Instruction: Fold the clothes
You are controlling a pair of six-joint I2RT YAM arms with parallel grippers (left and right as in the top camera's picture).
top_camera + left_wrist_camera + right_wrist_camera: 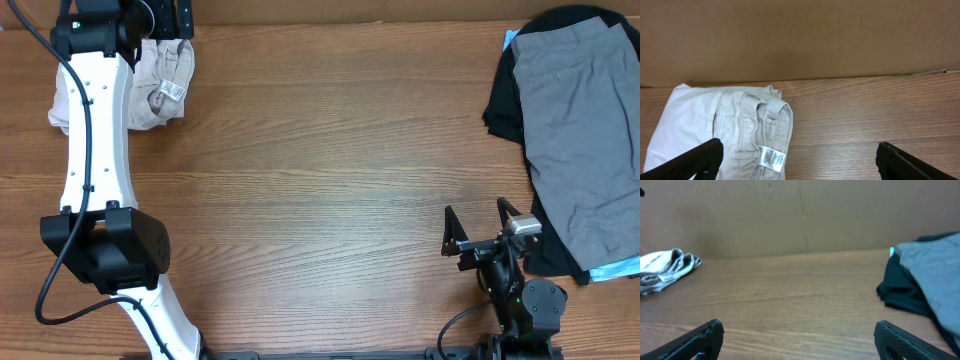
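The likeliest trouble, I'd say, is a bad pinch on the beige shorts. They lie bunched in the far left corner of the table, close to the back wall, with the waistband doubled over itself. A claw closing there could catch only the top layer and drag the whole lump instead of opening it out. There is little room behind them, so a push could also jam the cloth against the wall.

The left claw hangs high above them, spread wide with nothing in it. The right claw sits near the front right, also wide open and empty, just beside the other pile. A careless reach could snag the grey shorts or the black garment beneath them, near the table's right edge.

The beige shorts look like soft, light cotton, creased and loosely heaped rather than flat. The waistband and its loops face up, and a small white label shows at the inner edge. The left arm hides part of them from above.
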